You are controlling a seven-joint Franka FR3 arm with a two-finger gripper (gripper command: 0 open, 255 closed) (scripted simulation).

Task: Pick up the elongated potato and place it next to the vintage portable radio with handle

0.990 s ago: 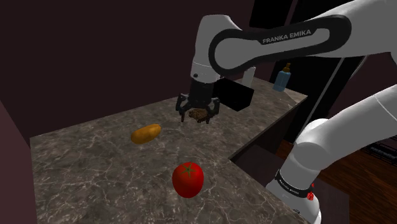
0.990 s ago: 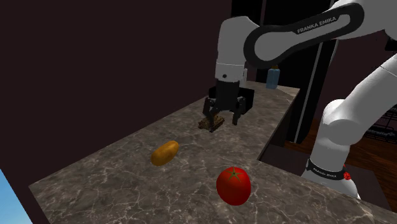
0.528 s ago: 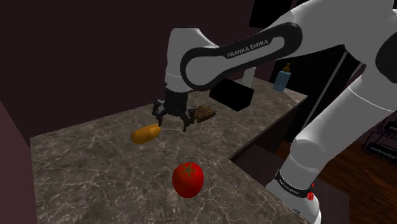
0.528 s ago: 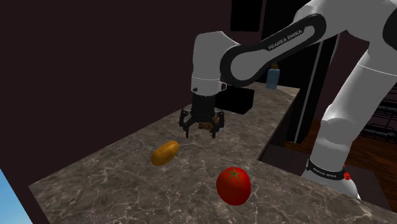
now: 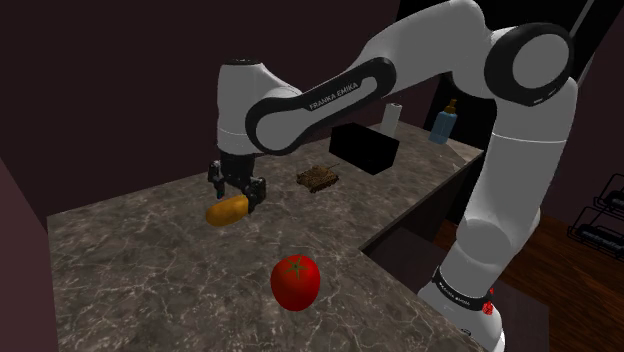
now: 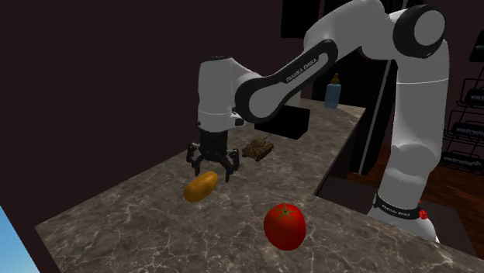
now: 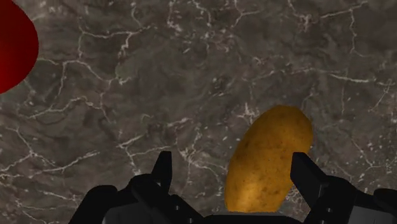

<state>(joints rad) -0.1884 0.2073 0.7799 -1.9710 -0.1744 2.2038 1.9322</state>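
An elongated golden-brown potato [image 5: 228,211] [image 6: 201,186] lies on the dark marble counter [image 5: 130,260]. My black gripper [image 5: 236,188] [image 6: 212,163] hangs open just above it, pointing down. In the wrist view the potato [image 7: 270,159] lies between the spread fingers [image 7: 162,172], close to one of them and untouched by either; the gripper [image 7: 231,158] holds nothing. The radio, a black box [image 5: 365,149] [image 6: 288,122], stands further back on the counter, toward the shoulder view's right.
A red tomato [image 5: 296,281] [image 6: 285,226] [image 7: 13,48] sits near the counter's front edge. A small brown object [image 5: 318,178] [image 6: 257,148] lies between potato and radio. A blue bottle [image 5: 445,123] [image 6: 333,93] stands at the far corner. The counter drops off on the shoulder view's right.
The arm has swung from above the small brown object toward the shoulder view's left and now hovers over the potato. The fingers stayed open; nothing on the counter moved.
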